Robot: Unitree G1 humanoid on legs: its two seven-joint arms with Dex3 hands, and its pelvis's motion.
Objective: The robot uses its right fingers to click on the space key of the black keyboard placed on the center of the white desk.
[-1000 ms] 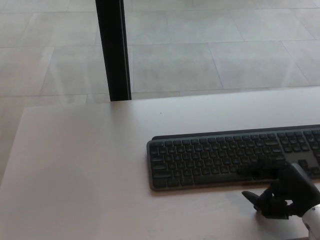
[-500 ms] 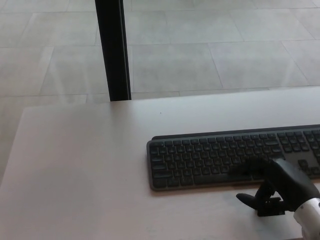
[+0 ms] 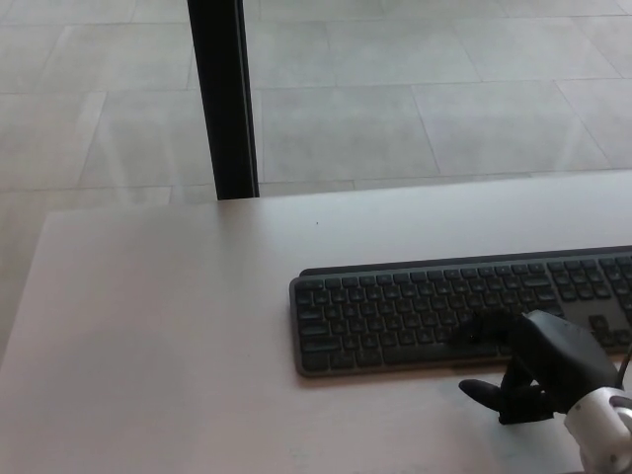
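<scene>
Head view only. Looked down on a pale, whitish flat counter filling the lower part of the picture, its far edge running across just above the middle. Beyond that edge, a floor of large light grey tiles, crossed by a tall black upright post standing behind the far edge left of centre.

Lay flat toward the right half of the counter: a wide black low-profile keyboard with dark grey keys, long side parallel to the near edge, right end cut off by the picture border. Well apart from the left edge of the counter; bare surface all around the visible sides.

Entered from the lower right corner: a black right hand on a white-cuffed wrist. Bulky back of the hand hung over the front edge of the keyboard, right of its middle. Fingers reached forward and down onto the bottom key rows, near where the long space key sits; exact contact too dark and blurred to tell. Thumb stuck out leftward, apart from the fingers, above the bare counter just in front of the keyboard. Held nothing; digits spread, not curled on anything.

No left hand in view.
</scene>
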